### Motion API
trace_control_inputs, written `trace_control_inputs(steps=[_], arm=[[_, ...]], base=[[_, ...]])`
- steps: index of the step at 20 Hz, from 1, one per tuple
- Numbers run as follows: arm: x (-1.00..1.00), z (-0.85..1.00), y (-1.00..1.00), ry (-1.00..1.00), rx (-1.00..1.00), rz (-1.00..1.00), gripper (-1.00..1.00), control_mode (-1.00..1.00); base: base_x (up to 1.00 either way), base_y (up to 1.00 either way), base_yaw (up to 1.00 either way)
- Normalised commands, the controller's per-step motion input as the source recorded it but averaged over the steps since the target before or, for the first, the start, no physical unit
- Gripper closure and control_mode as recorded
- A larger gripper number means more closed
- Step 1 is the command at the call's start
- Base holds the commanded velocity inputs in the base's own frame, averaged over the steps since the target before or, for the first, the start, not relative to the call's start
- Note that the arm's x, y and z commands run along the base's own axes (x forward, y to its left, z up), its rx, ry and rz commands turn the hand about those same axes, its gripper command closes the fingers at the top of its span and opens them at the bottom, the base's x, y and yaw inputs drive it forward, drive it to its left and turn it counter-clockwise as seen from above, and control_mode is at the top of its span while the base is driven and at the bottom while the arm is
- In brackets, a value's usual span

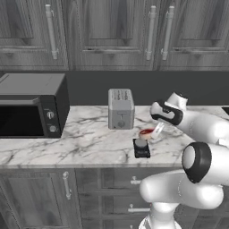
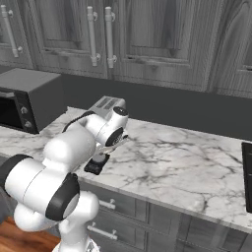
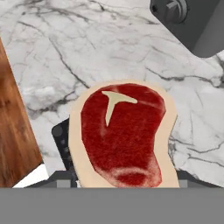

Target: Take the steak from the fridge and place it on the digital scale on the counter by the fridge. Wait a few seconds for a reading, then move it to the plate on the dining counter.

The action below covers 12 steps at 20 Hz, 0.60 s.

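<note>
Nearest the hand camera: flat oval slab of raw steak (image 3: 124,133), red centre with pale tan fat rim, held between the fingers (image 3: 124,186) at its near edge, jaws part-way apart and clamped on the meat. Beneath it, peeking out at the left, small flat black digital scale (image 3: 61,135) on the white-grey veined marble table (image 3: 65,48). From the left base view, steak (image 1: 146,133) hanging just above and slightly beyond the scale (image 1: 142,148), near the table's front edge, silver boxy toaster (image 1: 120,108) close behind, black microwave (image 1: 31,107) well to the left. Not yet resting on the scale's round disc, by the look of it. Best done by centring over the disc, lowering gently and level, releasing only on contact so nothing overhangs or slides, then backing straight off, clear of the toaster.
</note>
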Motion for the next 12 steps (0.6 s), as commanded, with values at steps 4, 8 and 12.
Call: trace_control_inputs(steps=[4,8,12], arm=[[0.01,-0.17,0.09,0.02,0.01,0.00,1.00,-1.00],[0.00,-0.09,0.19,0.00,0.03,0.00,1.00,-1.00],[0.03,0.00,0.12,0.00,0.04,0.00,1.00,-1.00]], base=[[0.00,0.00,0.00],[0.00,0.00,0.00],[0.00,0.00,0.00]])
